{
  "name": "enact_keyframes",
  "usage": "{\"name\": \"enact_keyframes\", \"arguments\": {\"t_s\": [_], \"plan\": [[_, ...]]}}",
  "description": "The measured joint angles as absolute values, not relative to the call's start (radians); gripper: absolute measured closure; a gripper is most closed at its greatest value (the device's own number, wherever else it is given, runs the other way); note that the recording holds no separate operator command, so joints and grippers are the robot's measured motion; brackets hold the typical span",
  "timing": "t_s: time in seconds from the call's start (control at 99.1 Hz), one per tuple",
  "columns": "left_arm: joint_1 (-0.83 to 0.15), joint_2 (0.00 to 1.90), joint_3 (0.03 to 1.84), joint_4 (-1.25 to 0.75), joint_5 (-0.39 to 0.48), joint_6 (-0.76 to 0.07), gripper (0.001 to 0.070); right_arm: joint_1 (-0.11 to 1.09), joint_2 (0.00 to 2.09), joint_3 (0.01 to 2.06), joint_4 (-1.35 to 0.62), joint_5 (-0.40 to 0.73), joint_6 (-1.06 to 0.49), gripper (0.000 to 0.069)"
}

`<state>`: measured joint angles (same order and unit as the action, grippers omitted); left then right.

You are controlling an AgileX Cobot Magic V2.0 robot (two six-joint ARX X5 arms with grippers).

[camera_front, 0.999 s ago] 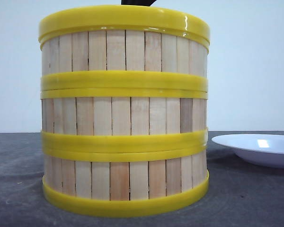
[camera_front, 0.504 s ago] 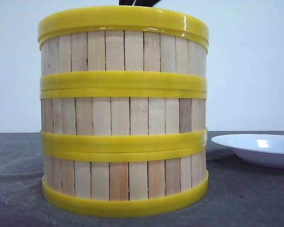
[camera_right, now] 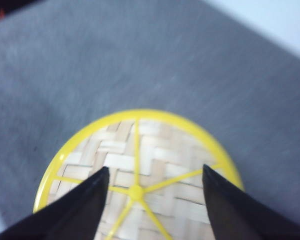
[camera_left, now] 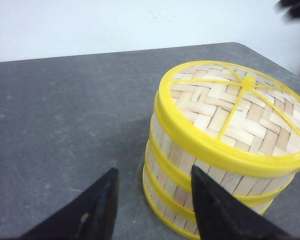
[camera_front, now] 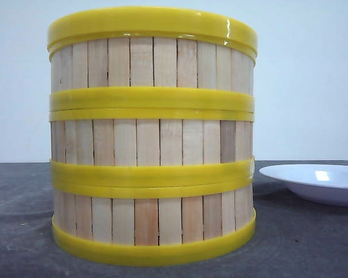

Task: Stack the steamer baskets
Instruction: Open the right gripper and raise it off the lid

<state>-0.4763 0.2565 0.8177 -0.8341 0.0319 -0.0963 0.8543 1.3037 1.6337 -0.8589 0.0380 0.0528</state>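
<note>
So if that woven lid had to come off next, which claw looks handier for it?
Probably the right claw: it hangs open straight above the lid, straddling its knob. The left claw, also open, sits beside the stack.

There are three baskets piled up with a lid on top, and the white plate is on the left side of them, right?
Not quite. The front view shows the white plate on the right of the steamer baskets, not the left. The rest holds: three baskets stacked, with the lid on top.

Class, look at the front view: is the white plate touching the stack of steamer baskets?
Apart. The front view shows bare dark table between the white plate and the steamer baskets.
</note>
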Motion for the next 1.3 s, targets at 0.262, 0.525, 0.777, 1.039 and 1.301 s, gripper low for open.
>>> {"name": "enact_keyframes", "arguments": {"t_s": [0.262, 0.525, 0.777, 1.039, 1.301], "plan": [[-0.476, 0.257, 0.818, -0.828, 0.032, -0.096, 0.0441, 0.907, 1.087, 1.634, -0.877, 0.226, 0.048, 0.0303], [-0.476, 0.256, 0.783, -0.786, 0.052, -0.096, 0.0441, 0.968, 0.891, 1.475, -0.85, 0.387, 0.053, 0.0303], [-0.476, 0.2, 0.623, -0.713, 0.134, -0.096, 0.0441, 0.975, 0.666, 1.075, -0.759, 0.416, 0.116, 0.0303], [-0.476, 0.188, 0.608, -0.649, 0.138, -0.113, 0.0441, 0.975, 0.558, 0.874, -0.759, 0.419, 0.195, 0.0303], [-0.476, 0.188, 0.608, -0.649, 0.138, -0.121, 0.0489, 0.975, 0.557, 0.874, -0.694, 0.42, 0.215, 0.0446]]}}
